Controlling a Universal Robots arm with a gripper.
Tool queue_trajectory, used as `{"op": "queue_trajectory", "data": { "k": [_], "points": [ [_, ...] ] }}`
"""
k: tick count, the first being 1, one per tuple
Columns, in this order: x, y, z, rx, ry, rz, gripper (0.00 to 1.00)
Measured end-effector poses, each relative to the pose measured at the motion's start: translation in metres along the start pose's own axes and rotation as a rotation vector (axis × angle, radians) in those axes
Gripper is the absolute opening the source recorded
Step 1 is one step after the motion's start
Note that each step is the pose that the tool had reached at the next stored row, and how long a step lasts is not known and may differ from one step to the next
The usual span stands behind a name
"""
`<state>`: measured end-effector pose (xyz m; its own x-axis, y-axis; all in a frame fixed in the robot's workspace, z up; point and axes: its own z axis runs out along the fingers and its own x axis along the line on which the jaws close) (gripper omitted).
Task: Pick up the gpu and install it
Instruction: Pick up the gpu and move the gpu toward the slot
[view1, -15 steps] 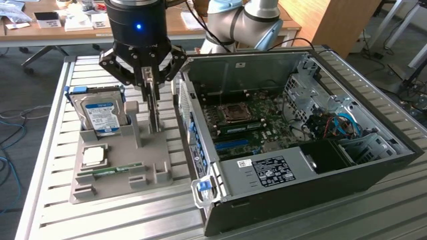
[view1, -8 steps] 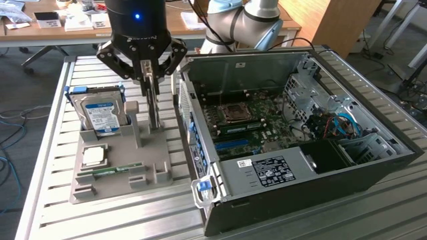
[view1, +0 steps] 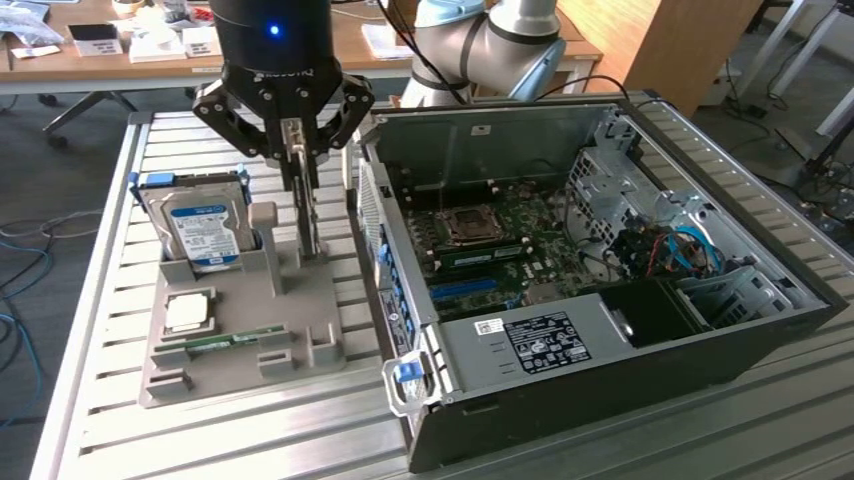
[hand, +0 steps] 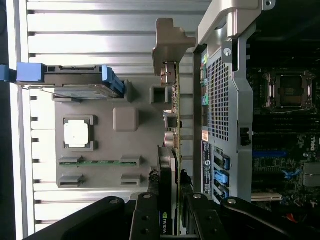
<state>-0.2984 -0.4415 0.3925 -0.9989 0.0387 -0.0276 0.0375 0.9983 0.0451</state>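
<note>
The gpu (view1: 307, 215) hangs edge-on as a thin upright card, its lower edge down at the grey holder (view1: 240, 375) beside the open computer case (view1: 607, 300). My gripper (view1: 295, 158) is shut on the card's upper edge. In the wrist view the gpu (hand: 173, 120) runs away from the gripper (hand: 170, 212), green board and black cooler clamped between the black fingers (hand: 145, 215). Its silver bracket (hand: 167, 42) is at the far end. The motherboard (view1: 487, 240) lies exposed inside the case.
On the grey holder (hand: 107, 150) stand a hard drive (view1: 200, 225) with a blue-white label, a square silver chip (view1: 187, 312) and a narrow green memory stick (view1: 220, 340). The case's perforated rear wall (hand: 220, 100) is close beside the card. Slatted metal table (view1: 200, 440) underneath.
</note>
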Motion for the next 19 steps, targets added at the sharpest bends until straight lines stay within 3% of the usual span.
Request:
{"op": "queue_trajectory", "data": {
  "k": [19],
  "points": [
    [-0.001, 0.0012, -0.0275, 0.0, -0.0001, 0.0, 0.27]
  ]
}}
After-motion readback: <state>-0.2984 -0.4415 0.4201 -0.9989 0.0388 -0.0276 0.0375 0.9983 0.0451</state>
